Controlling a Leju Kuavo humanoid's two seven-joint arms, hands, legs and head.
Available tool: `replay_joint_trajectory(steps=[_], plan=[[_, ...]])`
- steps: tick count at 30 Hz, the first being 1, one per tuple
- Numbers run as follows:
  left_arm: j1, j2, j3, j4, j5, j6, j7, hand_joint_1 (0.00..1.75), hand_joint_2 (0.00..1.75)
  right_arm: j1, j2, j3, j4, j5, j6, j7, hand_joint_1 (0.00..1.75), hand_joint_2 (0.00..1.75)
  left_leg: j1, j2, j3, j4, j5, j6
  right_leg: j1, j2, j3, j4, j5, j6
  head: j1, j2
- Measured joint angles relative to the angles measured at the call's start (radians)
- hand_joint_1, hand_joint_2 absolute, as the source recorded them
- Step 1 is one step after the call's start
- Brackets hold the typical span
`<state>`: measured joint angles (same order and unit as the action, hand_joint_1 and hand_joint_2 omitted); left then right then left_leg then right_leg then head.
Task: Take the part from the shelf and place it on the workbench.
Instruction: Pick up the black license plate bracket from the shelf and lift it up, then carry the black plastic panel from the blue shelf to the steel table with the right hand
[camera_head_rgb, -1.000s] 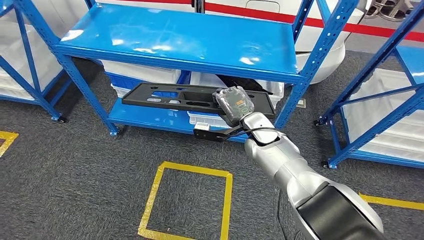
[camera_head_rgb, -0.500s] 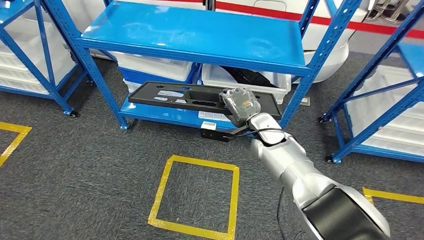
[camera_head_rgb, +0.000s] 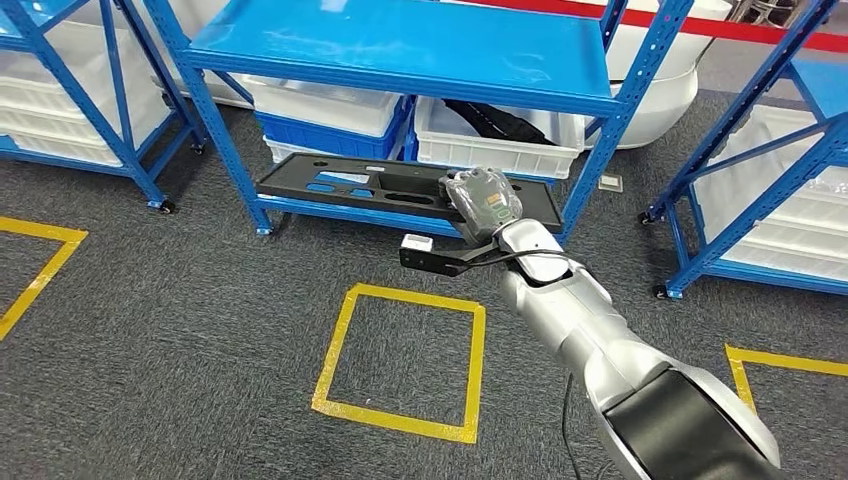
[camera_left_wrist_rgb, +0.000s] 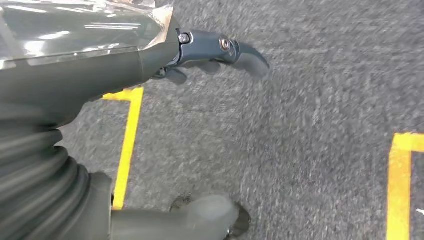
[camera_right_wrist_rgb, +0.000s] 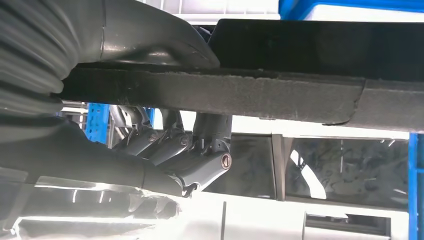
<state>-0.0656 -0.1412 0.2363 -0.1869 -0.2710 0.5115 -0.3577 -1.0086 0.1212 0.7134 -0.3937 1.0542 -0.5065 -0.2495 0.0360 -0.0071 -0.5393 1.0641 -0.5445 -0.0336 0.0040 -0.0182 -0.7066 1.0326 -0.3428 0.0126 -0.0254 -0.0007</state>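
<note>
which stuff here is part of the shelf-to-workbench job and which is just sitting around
Job:
- long flat black plastic part with cutouts
- right hand, gripping that part
- blue metal shelf rack

Just there:
- white plastic bins
- blue plastic bin
- yellow tape square on the grey carpet

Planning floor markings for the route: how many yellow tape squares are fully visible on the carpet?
1: the full yellow square lies before the blue shelf. Partial outlines sit at the left and right edges.
</note>
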Motion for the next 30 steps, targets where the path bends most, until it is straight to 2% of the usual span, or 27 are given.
replay_joint_trajectory(steps=[1,2,3,4,6,7,8,9,10,11,12,13,14,15,16,17,18,20,21,22,23,24,25,27,28,29,30], plan=[[0.000,0.000,0.000,0.000,-0.001,0.000,-0.001,0.00,1.75,0.002,-0.001,-0.002,0.000,-0.005,0.000,-0.004,1.50,1.75,-0.002,0.002,-0.008,-0.001,0.008,0.018,0.001,0.000,-0.004,-0.004,0.009,0.008,0.002,0.000],[0.000,0.000,0.000,0.000,-0.002,0.001,-0.002,0.00,1.75,0.004,-0.002,-0.005,0.000,-0.010,0.000,-0.009,1.50,1.75,-0.004,0.005,-0.015,-0.002,0.019,0.035,-0.001,0.002,-0.012,-0.002,0.005,0.013,0.003,0.000],[0.001,0.001,0.000,0.000,-0.003,0.002,-0.003,0.00,1.75,0.007,-0.003,-0.007,0.000,-0.014,0.001,-0.015,1.50,1.75,-0.004,0.007,-0.025,-0.005,0.032,0.051,-0.004,0.004,-0.024,0.016,-0.015,0.014,0.005,0.000],[0.001,0.001,0.000,0.000,-0.003,0.003,-0.003,0.00,1.75,0.008,-0.005,-0.009,0.000,-0.016,0.002,-0.019,1.50,1.75,-0.003,0.009,-0.037,-0.006,0.047,0.062,-0.007,0.006,-0.041,0.055,-0.053,0.011,0.007,0.000],[0.001,0.002,0.000,0.000,-0.004,0.004,-0.003,0.00,1.75,0.009,-0.007,-0.010,0.000,-0.011,0.004,-0.022,1.50,1.75,-0.003,0.008,-0.067,-0.006,0.071,0.069,-0.014,0.010,-0.079,0.181,-0.141,0.006,0.011,0.000],[0.001,0.002,0.000,0.001,-0.005,0.004,-0.003,0.00,1.75,0.009,-0.008,-0.010,0.000,-0.006,0.006,-0.022,1.50,1.75,-0.003,0.006,-0.083,-0.006,0.084,0.068,-0.016,0.010,-0.090,0.245,-0.165,0.011,0.012,0.000],[0.001,0.002,0.000,0.001,-0.006,0.005,-0.002,0.00,1.75,0.010,-0.008,-0.010,0.000,0.000,0.009,-0.021,1.50,1.75,-0.003,0.004,-0.098,-0.005,0.095,0.065,-0.018,0.011,-0.088,0.285,-0.170,0.020,0.012,0.000],[0.001,0.002,0.000,0.001,-0.007,0.005,0.000,0.00,1.75,0.010,-0.009,-0.009,0.000,0.005,0.011,-0.020,1.50,1.75,-0.002,0.001,-0.113,-0.005,0.106,0.062,-0.020,0.012,-0.070,0.295,-0.160,0.031,0.012,0.000],[0.001,0.002,0.000,0.001,-0.008,0.005,0.002,0.00,1.75,0.010,-0.009,-0.008,0.000,0.009,0.014,-0.018,1.50,1.75,0.000,-0.003,-0.126,-0.005,0.117,0.057,-0.022,0.015,-0.031,0.267,-0.144,0.040,0.012,0.000],[0.001,0.002,0.000,0.001,-0.009,0.005,0.004,0.00,1.75,0.010,-0.009,-0.008,-0.001,0.011,0.015,-0.016,1.50,1.75,0.002,-0.008,-0.136,-0.005,0.127,0.052,-0.024,0.025,0.023,0.205,-0.138,0.043,0.012,0.000],[0.001,0.001,0.000,0.001,-0.010,0.005,0.006,0.00,1.75,0.010,-0.009,-0.008,-0.002,0.013,0.015,-0.014,1.50,1.75,0.003,-0.013,-0.145,-0.005,0.137,0.045,-0.024,0.039,0.085,0.130,-0.145,0.041,0.013,0.000],[0.001,0.001,0.000,0.000,-0.011,0.005,0.008,0.00,1.75,0.010,-0.009,-0.008,-0.004,0.015,0.016,-0.012,1.50,1.75,0.004,-0.017,-0.151,-0.007,0.146,0.036,-0.022,0.052,0.133,0.066,-0.158,0.036,0.013,0.000],[0.000,0.001,0.000,0.000,-0.011,0.006,0.009,0.00,1.75,0.010,-0.009,-0.007,-0.006,0.017,0.016,-0.011,1.50,1.75,0.005,-0.022,-0.153,-0.009,0.154,0.028,-0.017,0.060,0.161,0.023,-0.173,0.029,0.015,0.000],[0.000,0.000,0.000,0.000,-0.011,0.008,0.011,0.00,1.75,0.010,-0.009,-0.007,-0.007,0.019,0.017,-0.010,1.50,1.75,0.005,-0.027,-0.154,-0.014,0.163,0.020,-0.010,0.061,0.172,0.005,-0.180,0.023,0.016,0.000],[0.001,0.000,0.000,0.000,-0.012,0.009,0.014,0.00,1.75,0.010,-0.008,-0.006,-0.007,0.020,0.018,-0.010,1.50,1.75,0.005,-0.033,-0.153,-0.021,0.172,0.012,-0.007,0.055,0.169,0.001,-0.175,0.017,0.017,0.000],[0.002,0.000,0.000,0.001,-0.012,0.011,0.017,0.00,1.75,0.010,-0.006,-0.006,-0.007,0.021,0.020,-0.009,1.50,1.75,0.006,-0.034,-0.156,-0.022,0.171,0.007,-0.011,0.046,0.167,-0.004,-0.168,0.009,0.018,0.000],[0.003,0.000,0.000,0.001,-0.012,0.013,0.019,0.00,1.75,0.010,-0.003,-0.006,-0.007,0.021,0.021,-0.008,1.50,1.75,0.006,-0.028,-0.164,-0.009,0.156,0.004,-0.017,0.039,0.166,-0.009,-0.159,-0.003,0.015,0.000],[0.006,0.001,0.000,0.001,-0.012,0.015,0.023,0.00,1.75,0.010,0.003,-0.005,-0.008,0.023,0.023,-0.008,1.50,1.75,0.006,-0.009,-0.197,0.077,0.082,0.004,-0.023,0.022,0.158,-0.014,-0.144,-0.025,0.008,0.000],[0.007,0.001,0.000,0.001,-0.011,0.015,0.024,0.00,1.75,0.010,0.005,-0.004,-0.008,0.025,0.023,-0.008,1.50,1.75,0.005,-0.003,-0.221,0.144,0.039,0.003,-0.018,0.015,0.152,-0.014,-0.139,-0.034,0.006,0.000],[0.007,0.002,0.000,0.001,-0.011,0.015,0.025,0.00,1.75,0.011,0.006,-0.003,-0.008,0.026,0.024,-0.007,1.50,1.75,0.004,-0.001,-0.241,0.208,0.011,0.002,-0.012,0.006,0.146,-0.014,-0.135,-0.038,0.005,0.000],[0.008,0.002,0.000,0.001,-0.010,0.015,0.026,0.00,1.75,0.013,0.007,-0.002,-0.008,0.027,0.025,-0.007,1.50,1.75,0.004,0.000,-0.249,0.249,0.000,0.001,-0.008,-0.002,0.141,-0.014,-0.131,-0.041,0.005,0.000],[0.009,0.002,0.000,0.001,-0.010,0.015,0.026,0.00,1.75,0.015,0.008,-0.002,-0.008,0.029,0.026,-0.007,1.50,1.75,0.004,0.002,-0.238,0.254,0.007,0.001,-0.004,-0.010,0.136,-0.013,-0.128,-0.042,0.004,0.000],[0.010,0.002,0.000,0.001,-0.010,0.015,0.027,0.00,1.75,0.016,0.009,-0.001,-0.008,0.029,0.027,-0.007,1.50,1.75,0.004,0.007,-0.206,0.218,0.026,0.003,0.000,-0.018,0.133,-0.013,-0.126,-0.042,0.004,0.000],[0.011,0.003,0.000,0.001,-0.010,0.015,0.029,0.00,1.75,0.017,0.010,0.000,-0.008,0.029,0.030,-0.005,1.50,1.75,-0.002,0.031,-0.110,0.084,0.065,0.015,0.007,-0.032,0.130,-0.011,-0.124,-0.040,0.004,0.000],[0.010,0.004,0.000,0.001,-0.010,0.015,0.030,0.00,1.75,0.017,0.010,0.001,-0.008,0.029,0.032,-0.005,1.50,1.75,-0.007,0.045,-0.075,0.032,0.077,0.024,0.010,-0.039,0.130,-0.009,-0.123,-0.037,0.005,0.000],[0.010,0.004,0.000,0.001,-0.010,0.015,0.031,0.00,1.75,0.017,0.010,0.001,-0.008,0.029,0.034,-0.004,1.50,1.75,-0.013,0.054,-0.057,0.000,0.080,0.033,0.013,-0.046,0.129,-0.008,-0.122,-0.035,0.006,0.000],[0.010,0.005,0.000,0.001,-0.010,0.016,0.031,0.00,1.75,0.017,0.011,0.001,-0.008,0.029,0.034,-0.004,1.50,1.75,-0.018,0.055,-0.054,-0.012,0.081,0.041,0.015,-0.053,0.128,-0.009,-0.119,-0.031,0.006,0.000]])
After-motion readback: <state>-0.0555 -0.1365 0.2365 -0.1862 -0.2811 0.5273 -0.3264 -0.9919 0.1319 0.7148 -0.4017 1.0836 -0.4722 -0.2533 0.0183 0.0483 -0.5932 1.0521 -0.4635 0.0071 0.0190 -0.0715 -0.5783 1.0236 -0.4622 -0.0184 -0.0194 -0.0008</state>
